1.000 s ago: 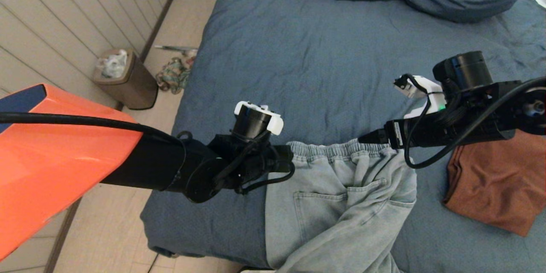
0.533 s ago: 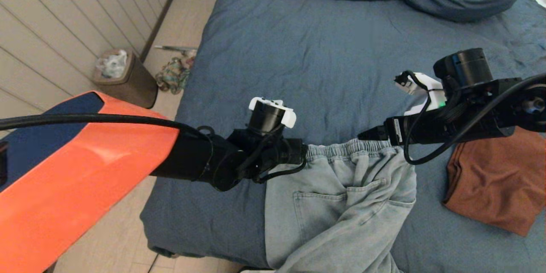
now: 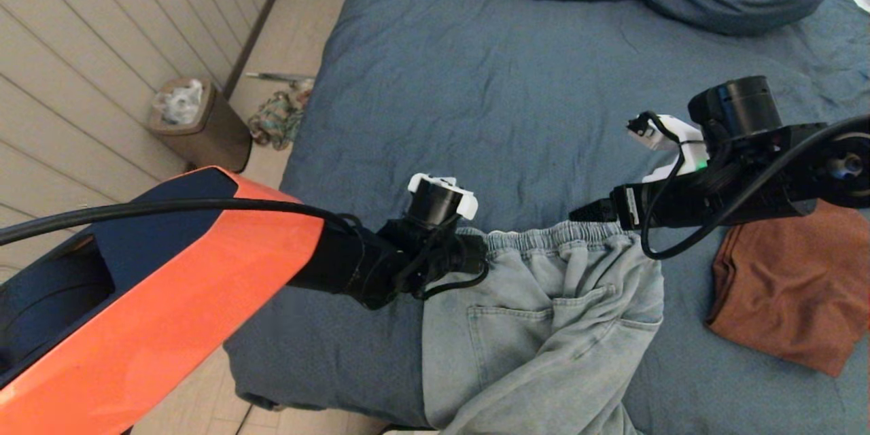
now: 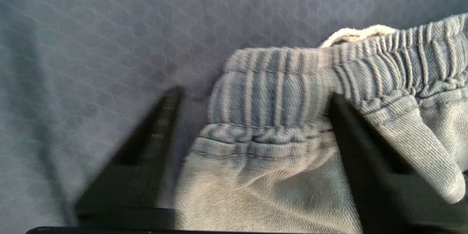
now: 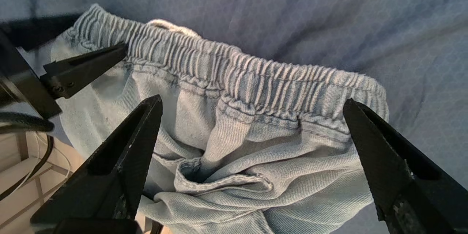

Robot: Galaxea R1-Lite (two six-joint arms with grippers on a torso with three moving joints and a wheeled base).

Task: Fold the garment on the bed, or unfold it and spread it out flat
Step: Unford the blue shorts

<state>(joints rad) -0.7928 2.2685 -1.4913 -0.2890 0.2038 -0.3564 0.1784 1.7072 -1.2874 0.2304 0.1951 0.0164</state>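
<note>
Light denim trousers (image 3: 544, 326) on the near edge of the slate-blue bed (image 3: 503, 95), a gripper at each end of the waistband.

The trousers lie crumpled, elastic waistband (image 5: 234, 76) gathered and facing the pillows, a back pocket showing, legs trailing off the near edge (a pale cord end peeks out behind the band). The left gripper (image 4: 256, 113) straddles the waistband's left corner with its fingers (image 4: 161, 124) spread, not clamped on the cloth. The right gripper (image 5: 252, 131) hovers over the right half, spread wide and holding nothing. A folded rust-brown cloth (image 3: 788, 292) lies to the right.
</note>
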